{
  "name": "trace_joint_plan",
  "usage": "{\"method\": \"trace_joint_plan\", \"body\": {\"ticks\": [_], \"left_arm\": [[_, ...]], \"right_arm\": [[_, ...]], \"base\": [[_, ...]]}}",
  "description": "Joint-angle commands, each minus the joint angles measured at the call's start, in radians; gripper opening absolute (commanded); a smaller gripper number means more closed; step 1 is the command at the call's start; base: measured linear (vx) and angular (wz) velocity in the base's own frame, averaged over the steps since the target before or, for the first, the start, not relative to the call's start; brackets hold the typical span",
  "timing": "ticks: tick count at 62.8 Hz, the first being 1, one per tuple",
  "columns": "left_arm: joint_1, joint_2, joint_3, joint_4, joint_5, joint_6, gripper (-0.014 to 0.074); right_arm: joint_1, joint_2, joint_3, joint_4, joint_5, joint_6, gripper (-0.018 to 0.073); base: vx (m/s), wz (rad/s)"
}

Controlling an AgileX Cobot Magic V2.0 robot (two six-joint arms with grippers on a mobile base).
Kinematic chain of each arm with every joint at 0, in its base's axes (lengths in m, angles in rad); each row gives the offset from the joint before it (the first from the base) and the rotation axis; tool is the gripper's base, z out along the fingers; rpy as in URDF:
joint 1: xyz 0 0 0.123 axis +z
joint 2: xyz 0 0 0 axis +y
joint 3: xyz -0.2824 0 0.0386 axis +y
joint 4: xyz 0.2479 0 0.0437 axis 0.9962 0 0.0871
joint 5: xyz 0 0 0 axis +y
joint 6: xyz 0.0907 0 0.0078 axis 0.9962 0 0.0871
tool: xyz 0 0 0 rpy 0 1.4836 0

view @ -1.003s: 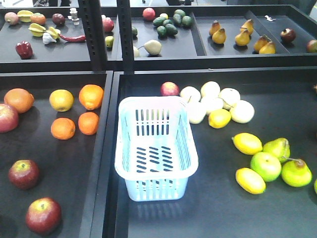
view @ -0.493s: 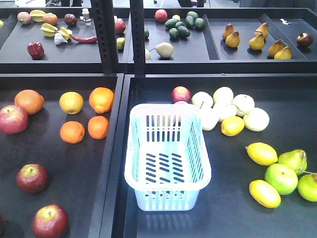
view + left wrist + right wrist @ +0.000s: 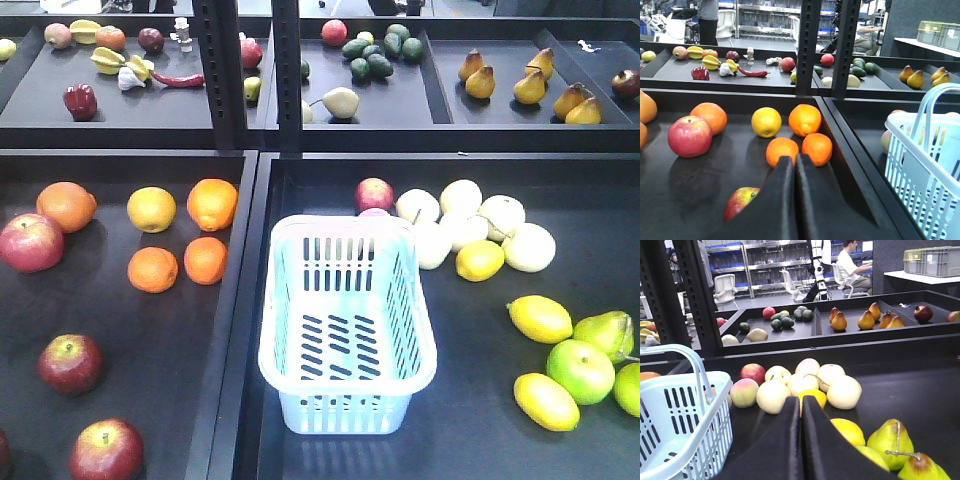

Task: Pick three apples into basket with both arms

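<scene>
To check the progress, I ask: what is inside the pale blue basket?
In the front view the basket is empty: only its slotted bottom shows. The wrist views see its walls from the side, so its floor is hidden there.

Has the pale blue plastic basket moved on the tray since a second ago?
No. The pale blue plastic basket slid right in frame, but so did the black tray divider and red apple behind it; the camera shifted.
</scene>
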State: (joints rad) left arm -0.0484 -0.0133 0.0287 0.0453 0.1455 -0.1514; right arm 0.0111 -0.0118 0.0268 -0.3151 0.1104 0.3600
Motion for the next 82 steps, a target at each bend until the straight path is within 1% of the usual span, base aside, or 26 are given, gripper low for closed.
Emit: {"method": "trace_joint_plan", "body": {"ticks": [1, 60, 63, 66, 69, 70, 71, 75, 79, 82], "left_arm": [[-0.001, -0.012, -0.025, 0.001, -0.080, -0.005, -0.0006], [-0.001, -0.012, -0.026, 0.001, -0.086, -0.004, -0.0006], [-0.001, -0.012, -0.026, -0.022, -0.092, -0.029, -0.0006], [-0.001, -0.012, -0.026, -0.063, -0.098, -0.077, -0.0006], [-0.001, -0.012, -0.026, -0.112, -0.105, -0.142, -0.0006], [-0.001, -0.012, -0.026, -0.139, -0.107, -0.190, -0.0006], [-0.001, -0.012, -0.026, -0.166, -0.108, -0.214, -0.0006], [-0.001, -0.012, -0.026, -0.223, -0.106, -0.302, -0.0006], [-0.001, -0.012, -0.026, -0.240, -0.104, -0.338, -0.0006], [-0.001, -0.012, -0.026, -0.243, -0.105, -0.347, -0.0006]], "right_arm": [[-0.002, -0.012, 0.014, -0.012, -0.072, -0.009, -0.0005], [-0.002, -0.012, 0.014, -0.012, -0.072, -0.009, -0.0005], [-0.002, -0.012, 0.014, -0.012, -0.072, -0.009, -0.0005], [-0.002, -0.012, 0.014, -0.012, -0.072, -0.009, -0.0005], [-0.002, -0.012, 0.014, -0.012, -0.072, -0.009, -0.0005], [-0.002, -0.012, 0.014, -0.012, -0.072, -0.009, -0.0005], [-0.002, -0.012, 0.014, -0.012, -0.072, -0.009, -0.0005], [-0.002, -0.012, 0.014, -0.012, -0.072, -0.009, -0.0005], [-0.002, -0.012, 0.014, -0.012, -0.072, -0.009, -0.0005], [-0.002, -0.012, 0.014, -0.012, -0.072, -0.009, -0.0005]], "base": [[0.02, 0.03], [0.00, 0.00], [0.00, 0.00], [0.00, 0.00], [0.00, 0.00], [0.00, 0.00], [0.00, 0.00], [0.00, 0.00], [0.00, 0.00], [0.00, 0.00]]}}
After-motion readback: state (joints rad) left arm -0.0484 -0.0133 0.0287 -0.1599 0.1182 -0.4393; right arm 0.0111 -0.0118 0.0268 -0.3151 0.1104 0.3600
